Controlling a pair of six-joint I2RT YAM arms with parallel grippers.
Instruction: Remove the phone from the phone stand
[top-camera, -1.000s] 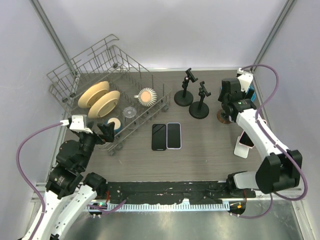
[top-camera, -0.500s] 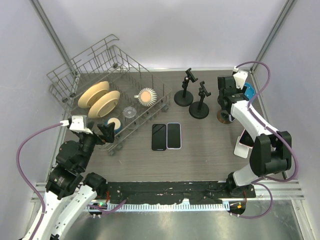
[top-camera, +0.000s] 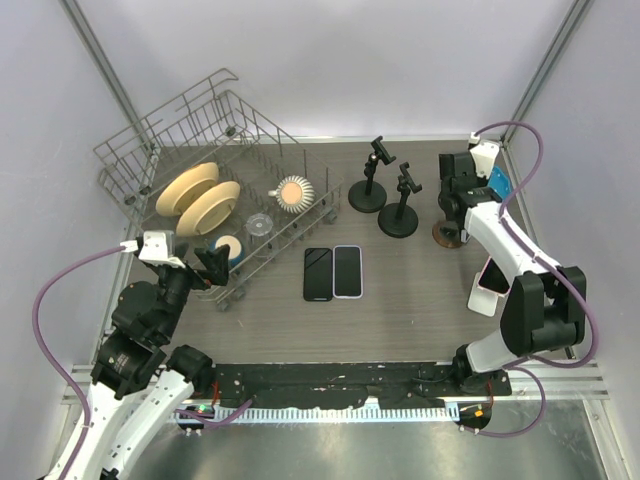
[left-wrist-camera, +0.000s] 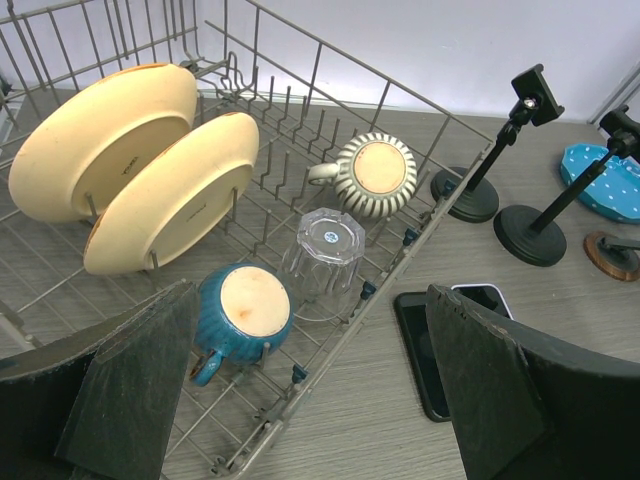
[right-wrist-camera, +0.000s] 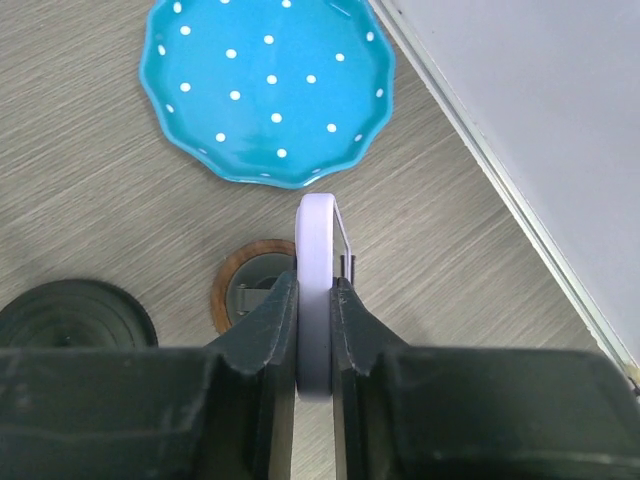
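The phone (right-wrist-camera: 316, 240), pale lavender and seen edge-on, stands upright in a phone stand with a round wood-rimmed base (right-wrist-camera: 232, 292). My right gripper (right-wrist-camera: 315, 285) is shut on the phone, one finger pressed on each flat face. From above, the right gripper (top-camera: 457, 203) hangs over the stand's brown base (top-camera: 441, 236) at the back right and hides the phone. My left gripper (left-wrist-camera: 310, 400) is open and holds nothing. It hovers by the dish rack's near corner, far from the stand.
A blue dotted plate (right-wrist-camera: 268, 90) lies just behind the stand, near the right wall. Two empty black stands (top-camera: 367, 190) (top-camera: 399, 215) are to its left. Two phones (top-camera: 333, 271) lie flat mid-table, another (top-camera: 489, 285) at the right. The dish rack (top-camera: 130, 160) holds bowls and cups.
My right gripper's fingers have closed onto the phone in the stand, and the right arm has shifted slightly. The left arm has not moved.
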